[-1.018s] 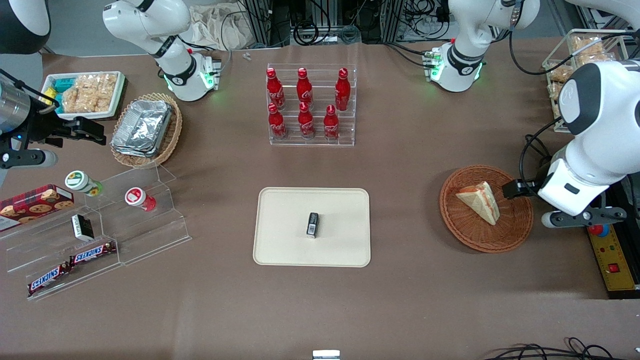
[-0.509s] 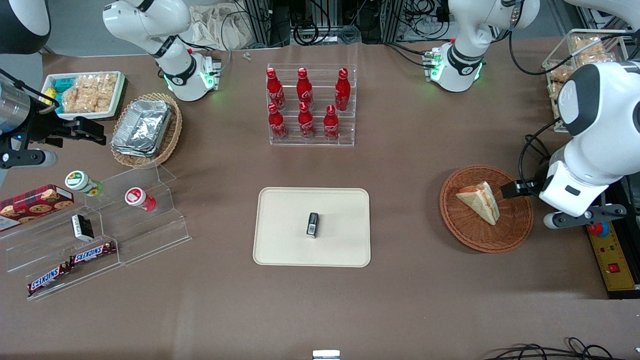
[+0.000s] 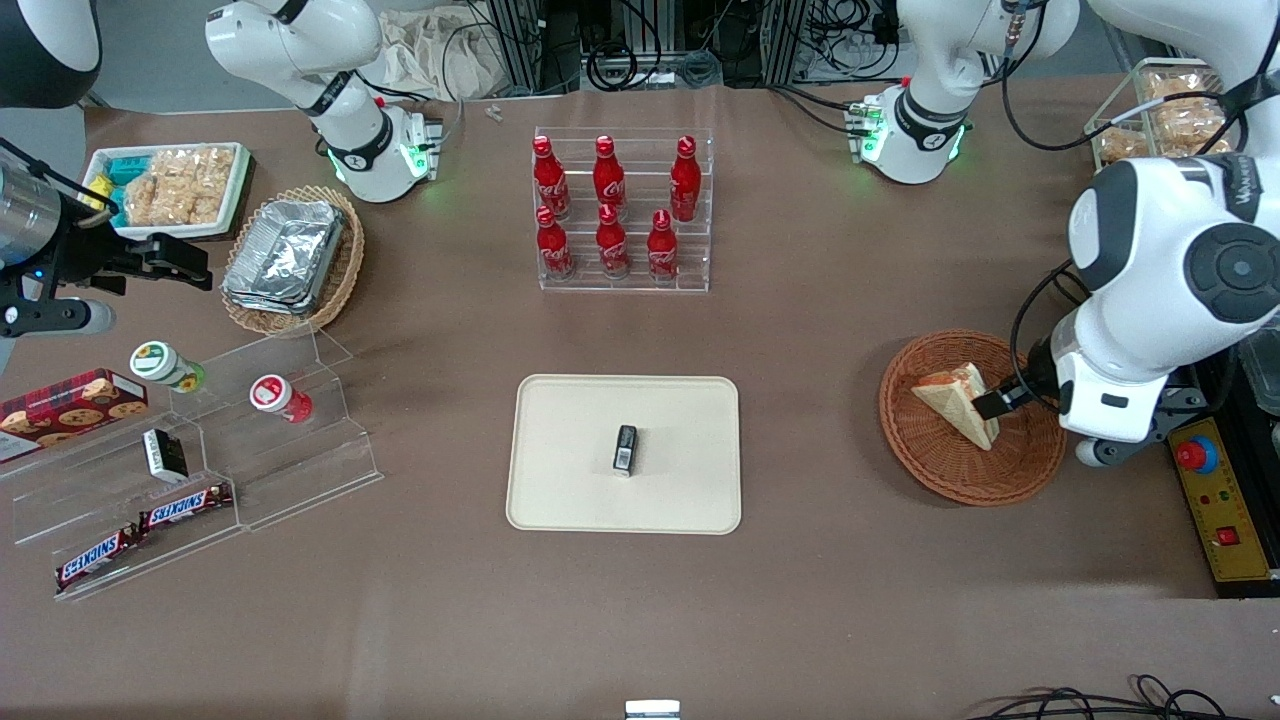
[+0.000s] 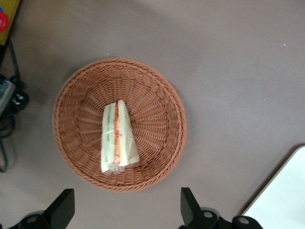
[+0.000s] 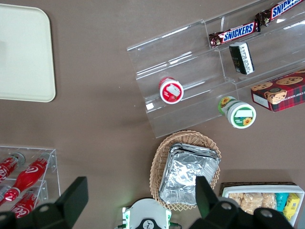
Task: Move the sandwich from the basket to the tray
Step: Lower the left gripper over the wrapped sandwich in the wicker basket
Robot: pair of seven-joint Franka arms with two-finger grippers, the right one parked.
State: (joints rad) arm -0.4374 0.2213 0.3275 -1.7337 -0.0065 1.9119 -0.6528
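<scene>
A brown table [image 3: 820,600] carries everything here, and the basket [image 3: 930,455] serves as the landmark: a round reddish-brown wicker dish toward the working arm's end. The sandwich [image 3: 955,402] lies in it — a pale wedge on the weave, its red and green filling layers showing along one edge in the left wrist view [image 4: 116,138].

The gripper [image 4: 126,210] hangs above the basket, released, its two dark fingers [image 4: 61,207] spread wide and well clear of the sandwich; nothing is between them. In the front view its dark tip [image 3: 995,403] shows just over the sandwich's edge.

Sideways from the basket, toward the parked arm's end, the cream tray [image 3: 560,480] lies flat with a small dark packet [image 3: 625,448] on it — well apart from the basket. Farther from the front camera than the tray stands a clear rack of red bottles [image 3: 612,210]. At the parked arm's end sit a tan wicker basket with foil containers [image 3: 290,255] and a clear stepped stand [image 3: 290,470].
</scene>
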